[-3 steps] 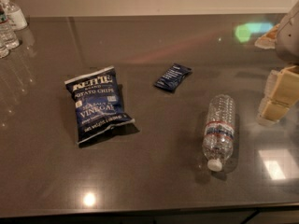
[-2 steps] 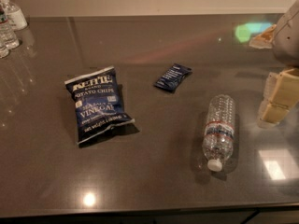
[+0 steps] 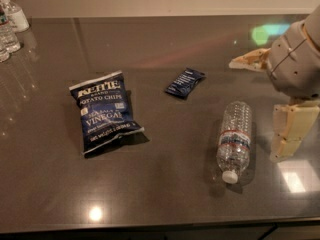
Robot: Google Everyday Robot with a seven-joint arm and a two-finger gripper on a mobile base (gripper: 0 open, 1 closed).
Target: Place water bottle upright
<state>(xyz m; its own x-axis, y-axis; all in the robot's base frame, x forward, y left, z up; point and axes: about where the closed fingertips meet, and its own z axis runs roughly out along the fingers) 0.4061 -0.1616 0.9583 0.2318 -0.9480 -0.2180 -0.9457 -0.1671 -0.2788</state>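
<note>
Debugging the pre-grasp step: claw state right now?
One claw: open, holding nothing, at the frame's right edge beside the water bottle lying on its side.

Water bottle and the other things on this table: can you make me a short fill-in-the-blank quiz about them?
1. The water bottle lies on its ____ on the table, with its white cap toward the camera.
2. The end effector hangs open and empty at the ____ edge of the view, beside the water bottle.
3. The chip bag is dark ____ with white lettering.

Missing words: side; right; blue
</note>
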